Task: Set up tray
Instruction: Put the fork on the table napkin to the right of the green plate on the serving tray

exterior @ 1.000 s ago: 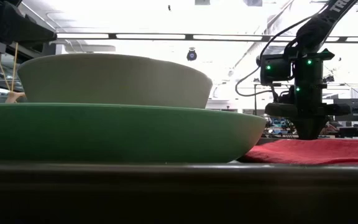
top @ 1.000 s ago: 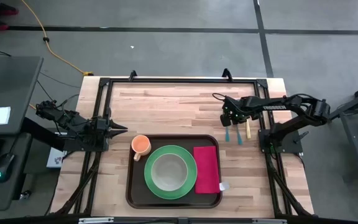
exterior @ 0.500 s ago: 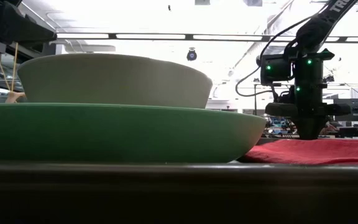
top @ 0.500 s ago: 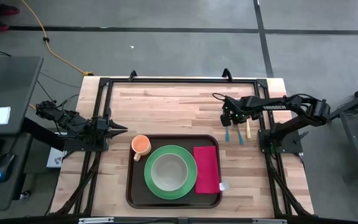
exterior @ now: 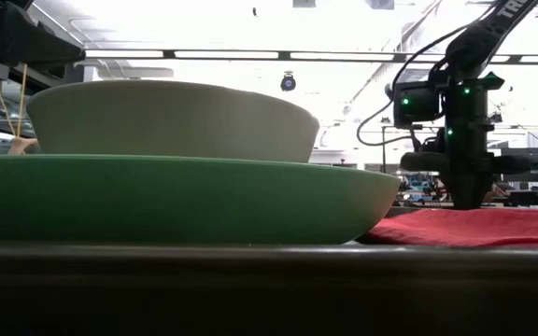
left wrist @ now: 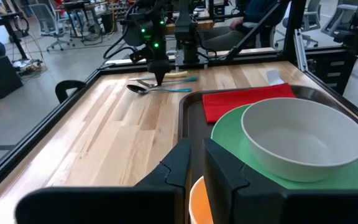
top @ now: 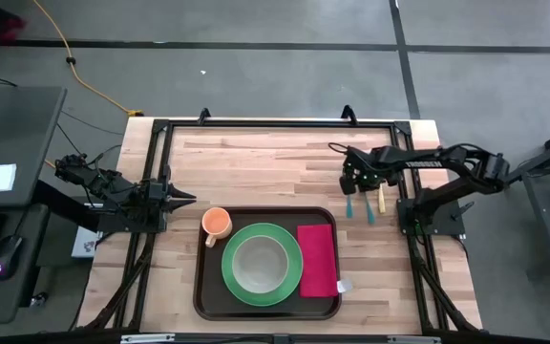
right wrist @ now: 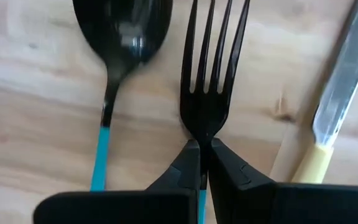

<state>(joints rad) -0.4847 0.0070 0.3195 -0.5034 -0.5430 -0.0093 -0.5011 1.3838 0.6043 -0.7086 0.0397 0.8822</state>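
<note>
The dark brown tray (top: pixel 201 287) lies at the table's near middle. It carries a green plate (top: pixel 292 287) with a pale bowl (top: pixel 256 263), an orange cup (top: pixel 217 223) and a red napkin (top: pixel 317 260). To the right of the tray's far corner, a teal-handled spoon (right wrist: pixel 123 37), a fork (right wrist: pixel 207 62) and a yellow-handled knife (right wrist: pixel 337 81) lie side by side on the wood. My right gripper (right wrist: pixel 202 148) points down over them, shut on the fork. My left gripper (left wrist: pixel 196 163) waits at the table's left edge, near the cup, with a narrow gap and nothing in it. My right gripper pinches the fork's neck (right wrist: pixel 202 132), just behind the tines, between its two fingertips. The fingers come from above, pointing down, one on each side of the neck. The fork lies flat on the table, its tines pointing away from the teal handle.
Bare wood stretches across the table's far half (top: pixel 256 158). The spoon (top: pixel 349 205) and the knife (top: pixel 382 199) lie close on either side of the fork. A black frame (top: pixel 275 124) runs round the table's edges.
</note>
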